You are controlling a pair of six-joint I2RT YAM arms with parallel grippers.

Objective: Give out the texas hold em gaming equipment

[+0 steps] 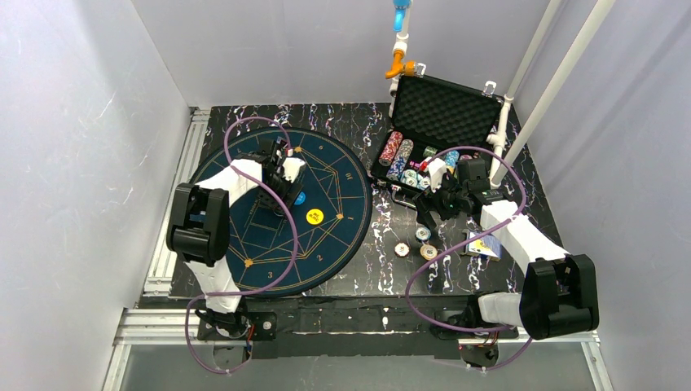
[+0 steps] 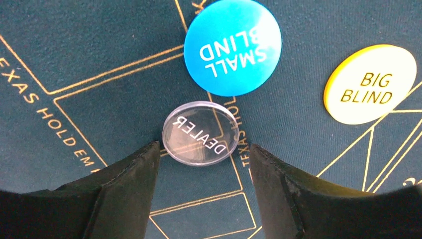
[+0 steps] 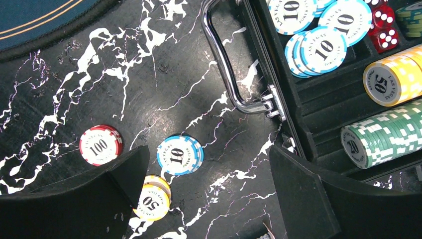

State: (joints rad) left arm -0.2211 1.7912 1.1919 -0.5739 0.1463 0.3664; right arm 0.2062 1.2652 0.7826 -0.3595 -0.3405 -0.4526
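Observation:
A clear DEALER disc (image 2: 200, 133) lies flat on the dark-blue mat (image 2: 74, 59), between my left gripper's (image 2: 204, 154) fingertips. The left gripper is open with the DEALER disc between its fingertips. Past the DEALER disc lie the blue SMALL BLIND disc (image 2: 232, 47) and the yellow BIG BLIND disc (image 2: 370, 83). From above, the left gripper (image 1: 287, 171) hovers over the mat's upper middle. My right gripper (image 3: 209, 154) is open over the marble table. A red 100 chip (image 3: 100, 145), a small stack of blue 10 chips (image 3: 179, 155) and yellow 50 chips (image 3: 152, 201) lie by its left finger.
The open black case (image 1: 440, 114) stands at the back right, with rows of chips (image 3: 383, 137) and red dice (image 3: 383, 27) inside. Its metal handle (image 3: 224, 59) sticks out toward the mat. Playing cards (image 1: 482, 244) lie beside the right arm.

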